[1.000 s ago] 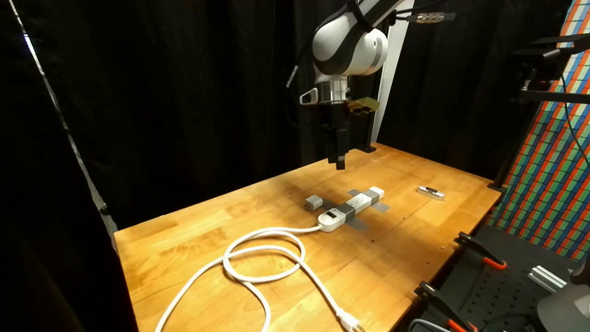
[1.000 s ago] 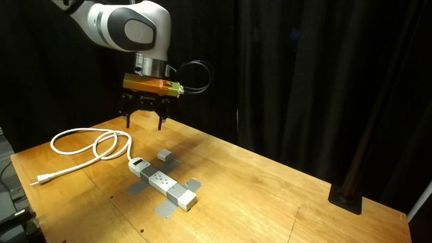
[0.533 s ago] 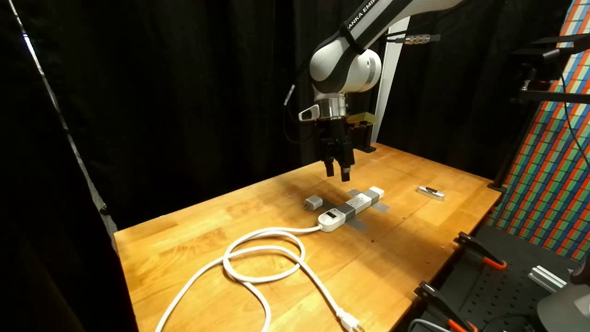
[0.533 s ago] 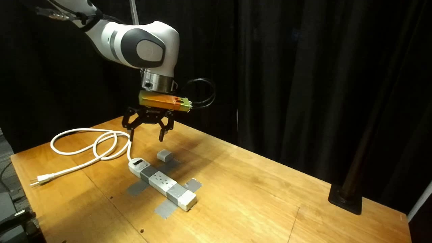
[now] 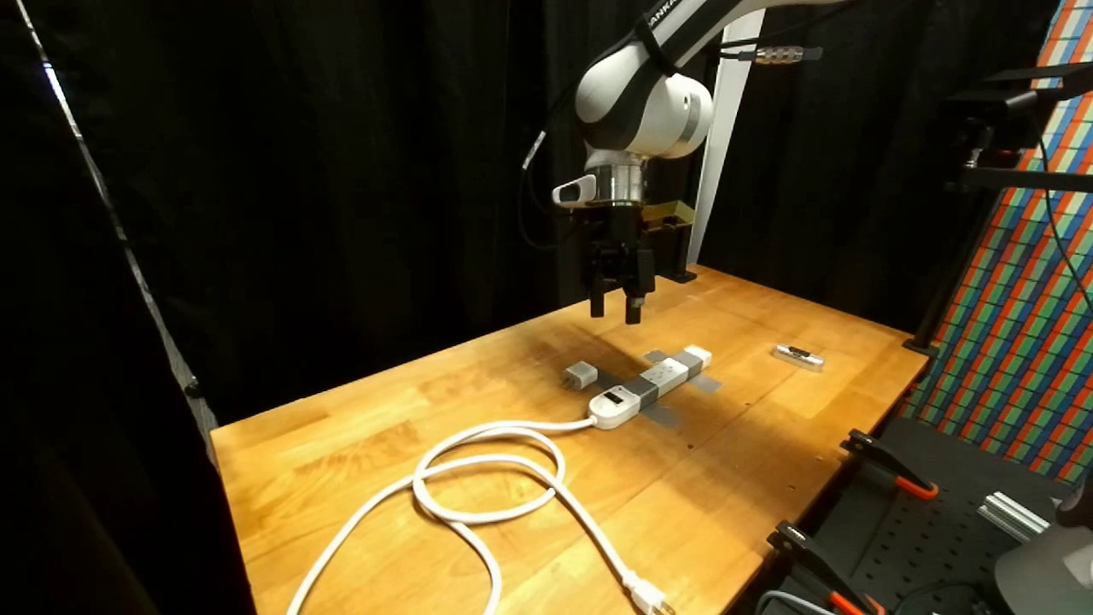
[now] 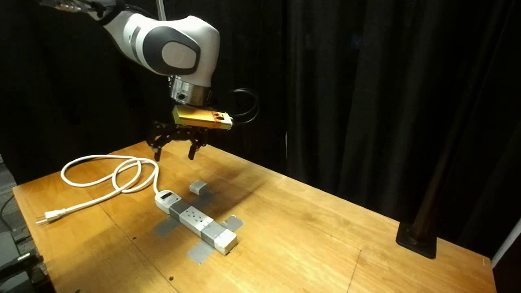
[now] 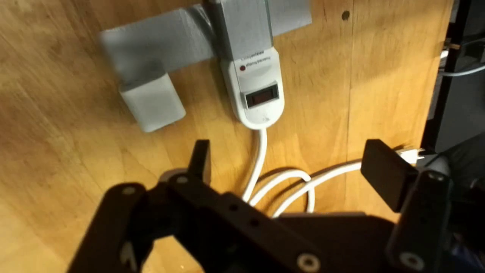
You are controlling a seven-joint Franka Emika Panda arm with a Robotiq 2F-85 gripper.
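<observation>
The fingers (image 7: 387, 176) are hanging well apart above the worktop (image 6: 325, 244), gripping nothing. Below them a white power adapter (image 7: 156, 104) is resting on the wood; in the wrist view it is lying above and left of their tips. Near it a white power strip (image 6: 195, 221) is lying, gray tape (image 7: 159, 41) crossing it, its white cord (image 7: 260, 156) looping away.

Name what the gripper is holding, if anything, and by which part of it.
Nothing is held: the gripper hangs open above the table, clear of the small pale block.
</observation>
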